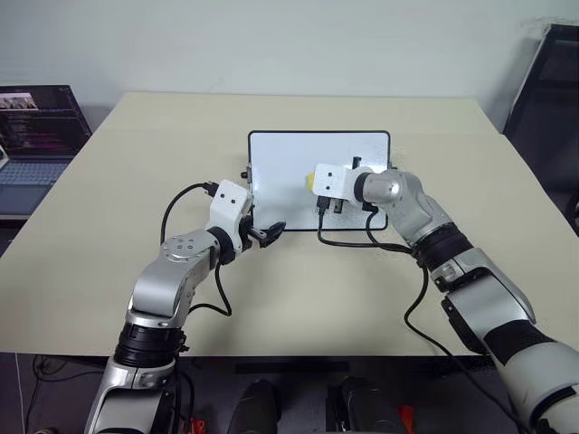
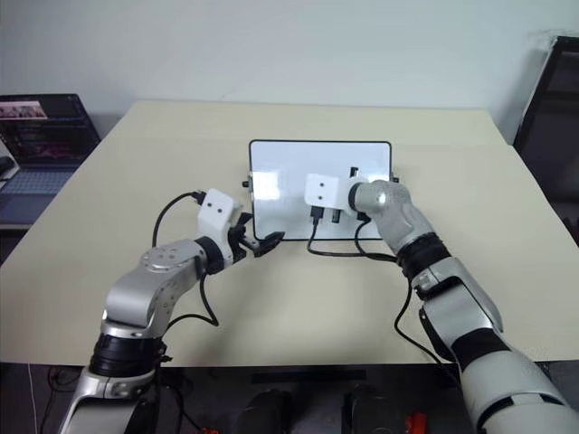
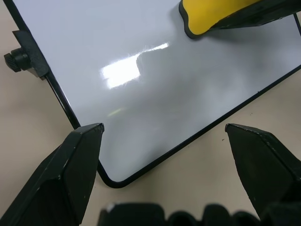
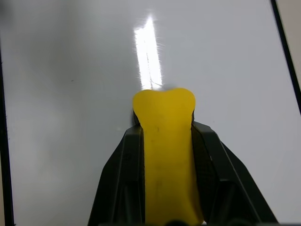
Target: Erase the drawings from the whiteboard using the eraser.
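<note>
i am gripping the eraser in my right pincer, both fingers pressed tight against its yellow sides so it is not slipping while it rubs. i am holding it over the middle of the whiteboard, with its front end close to or against the white surface; i cannot tell whether it is truly touching. the whiteboard is standing propped near the middle of the table, leaning back on its side knobs. my left pincer is waiting wide apart, holding nothing, just off the board's lower left corner, probably placed there to steady the frame if the wiping pushes it. i am seeing no drawings on the white surface that shows, so i judge the erasing to be nearly finished.
</note>
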Controlling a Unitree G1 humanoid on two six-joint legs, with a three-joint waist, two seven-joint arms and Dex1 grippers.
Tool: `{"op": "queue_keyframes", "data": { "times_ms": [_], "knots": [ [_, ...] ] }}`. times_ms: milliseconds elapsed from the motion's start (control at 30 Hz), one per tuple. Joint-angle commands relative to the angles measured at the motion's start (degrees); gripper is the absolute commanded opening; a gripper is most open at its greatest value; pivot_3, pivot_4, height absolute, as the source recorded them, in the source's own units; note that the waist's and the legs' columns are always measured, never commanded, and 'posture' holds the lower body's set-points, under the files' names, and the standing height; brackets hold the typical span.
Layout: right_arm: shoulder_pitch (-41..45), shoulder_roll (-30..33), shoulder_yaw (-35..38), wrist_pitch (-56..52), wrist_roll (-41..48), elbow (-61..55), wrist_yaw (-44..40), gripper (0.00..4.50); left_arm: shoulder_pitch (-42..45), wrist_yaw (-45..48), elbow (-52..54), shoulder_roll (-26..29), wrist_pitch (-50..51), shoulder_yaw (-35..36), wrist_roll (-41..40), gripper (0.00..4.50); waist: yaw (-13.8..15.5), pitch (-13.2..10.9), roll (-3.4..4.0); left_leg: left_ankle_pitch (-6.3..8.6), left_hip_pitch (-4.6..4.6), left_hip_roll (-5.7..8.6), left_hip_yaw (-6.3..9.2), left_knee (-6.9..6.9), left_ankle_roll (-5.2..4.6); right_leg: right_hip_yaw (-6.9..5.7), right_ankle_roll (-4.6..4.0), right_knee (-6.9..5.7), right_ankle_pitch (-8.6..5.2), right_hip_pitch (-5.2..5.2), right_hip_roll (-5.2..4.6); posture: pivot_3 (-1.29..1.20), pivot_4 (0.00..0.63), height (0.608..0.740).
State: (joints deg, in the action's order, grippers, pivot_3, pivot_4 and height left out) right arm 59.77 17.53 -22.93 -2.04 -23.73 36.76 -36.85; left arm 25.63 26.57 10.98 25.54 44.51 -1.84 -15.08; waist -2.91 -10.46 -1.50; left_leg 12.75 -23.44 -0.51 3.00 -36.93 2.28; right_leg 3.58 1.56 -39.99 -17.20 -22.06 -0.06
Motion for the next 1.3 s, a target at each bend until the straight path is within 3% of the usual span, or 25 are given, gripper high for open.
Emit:
{"op": "queue_keyframes", "data": {
  "times_ms": [33, 233, 467, 733, 1033, 1300],
  "knots": [
    [-3.2, 0.5, 6.9, -5.4, 5.0, -12.6, 1.2, 1.00, 0.8, 1.4, 3.5, 0.6, -1.7, 0.6, -0.8, 4.50, 0.0, 0.0, 0.01, 0.00, -0.03, 0.00, 0.01, 0.01, 0.00, 0.00, 0.00, 0.01, 0.00, -0.02, 0.00, 0.00, 0.150, 0.740],
    [-20.4, 1.5, 17.0, -24.1, 11.6, -41.2, 0.9, 1.00, -0.2, 4.7, 5.9, 0.8, -3.3, -0.4, -2.0, 4.50, 1.0, 0.0, 0.00, 0.02, -0.44, -0.04, 0.18, 0.09, 0.01, 0.03, 0.00, 0.29, -0.01, -0.24, -0.01, 0.00, 0.150, 0.740],
    [-40.9, -3.0, 25.0, -40.0, 12.2, -64.0, 10.4, 1.00, 4.5, 10.7, 1.4, 0.0, -9.3, -5.6, -0.6, 4.50, 1.3, 0.0, 0.01, 0.02, -0.43, 0.00, 0.17, 0.08, 0.00, 0.05, 0.00, 0.37, -0.02, -0.17, -0.01, 0.00, 0.150, 0.740],
    [-45.1, -6.9, 30.3, -46.5, 12.1, -62.4, 21.2, 1.00, 12.7, 22.8, -13.6, -3.4, -23.1, -13.5, 2.1, 4.50, 0.9, 0.0, 0.02, 0.00, -0.23, -0.04, -0.13, 0.04, -0.01, 0.09, 0.03, 0.19, -0.01, -0.17, 0.20, 0.00, 0.150, 0.740],
    [-46.0, -9.2, 34.3, -47.8, 16.7, -58.4, 25.3, 1.00, 17.0, 32.2, -25.2, -6.8, -37.3, -17.5, 5.7, 4.50, 0.9, 0.0, 0.02, 0.02, -0.33, -0.05, -0.14, 0.08, -0.02, 0.17, 0.03, 0.24, -0.01, -0.24, 0.44, 0.00, 0.150, 0.740],
    [-44.3, -9.7, 36.5, -47.0, 20.9, -55.8, 27.5, 1.00, 18.0, 36.3, -30.1, -9.3, -43.8, -18.4, 7.7, 4.50, 0.9, 0.0, 0.02, 0.02, -0.35, -0.04, -0.14, 0.06, -0.03, 0.16, 0.04, 0.24, -0.01, -0.23, 0.46, 0.00, 0.150, 0.740]
  ]
}}
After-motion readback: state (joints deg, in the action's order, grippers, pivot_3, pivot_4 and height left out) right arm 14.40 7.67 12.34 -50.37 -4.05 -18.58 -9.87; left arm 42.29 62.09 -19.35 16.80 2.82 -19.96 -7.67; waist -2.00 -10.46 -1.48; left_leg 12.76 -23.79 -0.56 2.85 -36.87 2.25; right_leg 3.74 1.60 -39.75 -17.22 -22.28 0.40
